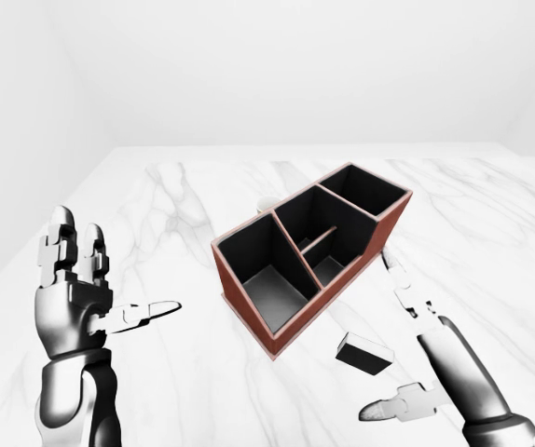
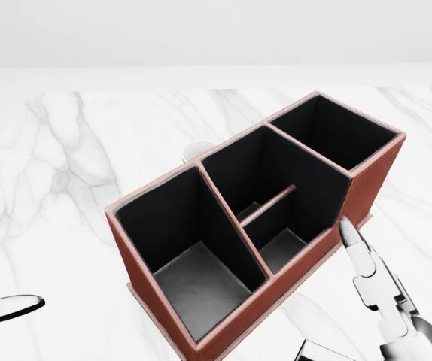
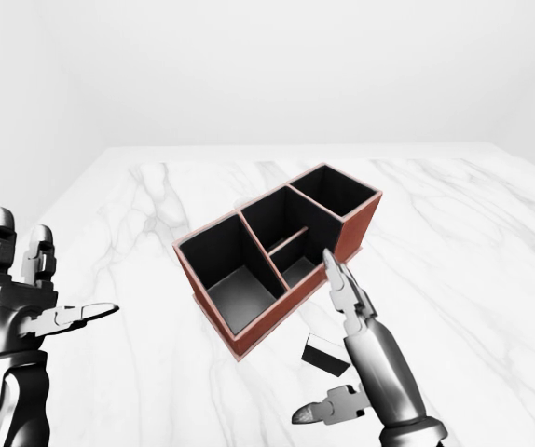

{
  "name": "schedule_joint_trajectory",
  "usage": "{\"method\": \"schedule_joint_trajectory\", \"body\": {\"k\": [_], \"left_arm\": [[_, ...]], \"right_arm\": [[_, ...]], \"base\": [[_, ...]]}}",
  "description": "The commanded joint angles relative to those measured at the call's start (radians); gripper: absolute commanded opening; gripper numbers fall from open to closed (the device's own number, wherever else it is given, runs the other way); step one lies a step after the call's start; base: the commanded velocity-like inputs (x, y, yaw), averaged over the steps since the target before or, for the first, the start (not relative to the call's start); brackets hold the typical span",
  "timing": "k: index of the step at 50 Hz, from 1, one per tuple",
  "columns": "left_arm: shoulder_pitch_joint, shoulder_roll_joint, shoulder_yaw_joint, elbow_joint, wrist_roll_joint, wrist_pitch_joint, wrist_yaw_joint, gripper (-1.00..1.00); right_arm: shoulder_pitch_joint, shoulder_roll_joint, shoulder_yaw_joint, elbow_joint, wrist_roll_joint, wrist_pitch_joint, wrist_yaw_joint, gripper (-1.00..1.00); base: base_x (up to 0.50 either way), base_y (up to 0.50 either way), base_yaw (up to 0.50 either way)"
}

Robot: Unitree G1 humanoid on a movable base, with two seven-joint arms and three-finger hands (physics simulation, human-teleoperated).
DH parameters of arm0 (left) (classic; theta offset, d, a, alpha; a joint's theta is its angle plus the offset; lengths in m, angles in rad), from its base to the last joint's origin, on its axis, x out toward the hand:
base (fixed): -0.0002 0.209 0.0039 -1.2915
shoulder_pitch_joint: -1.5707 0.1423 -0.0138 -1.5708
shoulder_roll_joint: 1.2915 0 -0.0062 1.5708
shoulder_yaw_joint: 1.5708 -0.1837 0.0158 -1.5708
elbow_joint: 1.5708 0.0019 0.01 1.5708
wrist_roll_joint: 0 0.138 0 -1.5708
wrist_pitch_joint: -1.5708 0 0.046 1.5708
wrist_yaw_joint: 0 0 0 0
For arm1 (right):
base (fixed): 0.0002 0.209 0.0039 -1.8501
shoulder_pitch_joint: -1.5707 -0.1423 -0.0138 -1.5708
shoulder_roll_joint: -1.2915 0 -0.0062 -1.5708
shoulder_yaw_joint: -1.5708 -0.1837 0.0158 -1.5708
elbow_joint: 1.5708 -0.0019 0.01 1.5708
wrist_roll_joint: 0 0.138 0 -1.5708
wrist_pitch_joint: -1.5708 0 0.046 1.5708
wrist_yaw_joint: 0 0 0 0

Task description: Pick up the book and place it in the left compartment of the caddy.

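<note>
White marble table (image 1: 184, 214), grey-veined, under pale walls. One small dark book (image 1: 364, 354) stands upright just beside the caddy's near wall, between my right hand's (image 1: 415, 321) spread fingers (image 1: 395, 272) and thumb, untouched. My left hand (image 1: 74, 284) is raised at the view's left, fingers apart. One red-brown rectangular caddy (image 1: 297, 321) has four dark compartments, the left one bare.

White marble table (image 1: 184, 196) with red-brown caddy (image 1: 291, 321), black book (image 1: 364, 353), small white object (image 2: 196, 150).
</note>
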Motion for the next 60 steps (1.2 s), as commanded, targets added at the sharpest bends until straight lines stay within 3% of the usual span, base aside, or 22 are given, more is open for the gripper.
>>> {"method": "schedule_joint_trajectory", "body": {"k": [1, 6, 20, 60], "left_arm": [[-0.003, 0.004, 0.005, 0.01, -0.001, 0.0, 0.001, 1.0], [0.001, -0.001, -0.01, 0.008, 0.012, 0.0, -0.001, 1.0], [0.001, -0.002, -0.013, 0.013, 0.015, 0.0, -0.001, 1.0], [0.006, -0.006, -0.027, 0.006, 0.027, 0.0, 0.003, 1.0]], "right_arm": [[-0.01, 0.083, -0.135, 0.027, -0.033, 0.0, 0.12, 1.0], [-0.05, 0.104, -0.189, 0.051, -0.096, 0.0, 0.187, 1.0], [-0.11, 0.176, -0.341, 0.061, -0.132, 0.0, 0.187, 1.0], [-0.26, 0.042, -0.446, 0.288, -0.154, 0.0, 0.187, 1.0]], "base": [[0.0, 0.0, 0.0], [0.0, 0.0, 0.0], [0.0, 0.0, 0.0], [0.0, 0.0, 0.0]]}}
